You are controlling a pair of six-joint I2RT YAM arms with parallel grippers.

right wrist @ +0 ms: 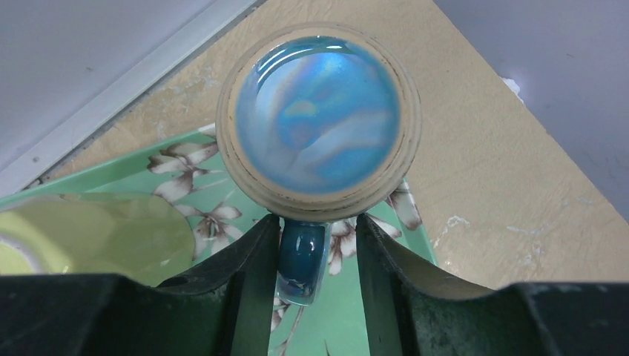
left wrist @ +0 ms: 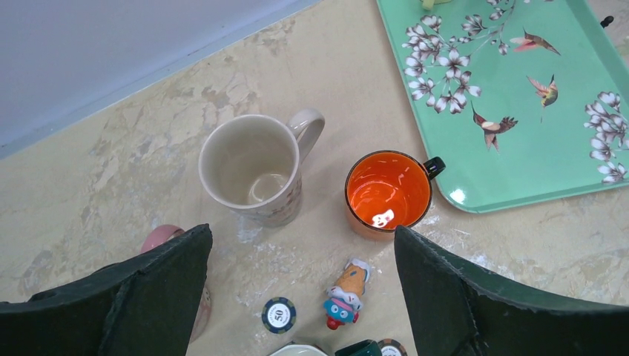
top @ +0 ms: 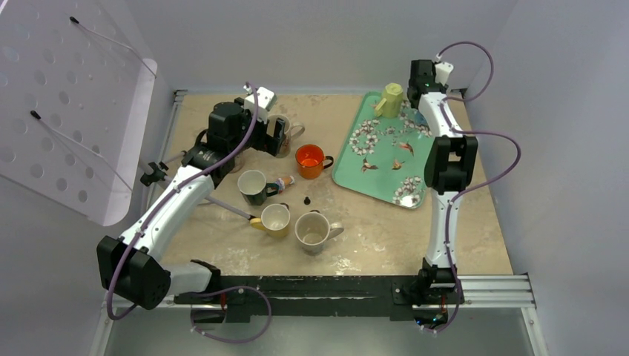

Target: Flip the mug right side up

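Right gripper [right wrist: 317, 231] set narrow, fingers either side of the handle [right wrist: 303, 261] of the blue mug [right wrist: 319, 119]; cannot tell if it is clamped. Mug sits base-up on the green tray [right wrist: 348, 319]. Left gripper [left wrist: 304, 245] spread wide, holding nothing, above the surface [left wrist: 133, 148].

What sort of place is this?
Probably a robotics test bench, not a kitchen: a left arm and right arm bolted to a rail, plain white walls boxing in the table, and an orange mug set out beside a floral tray.
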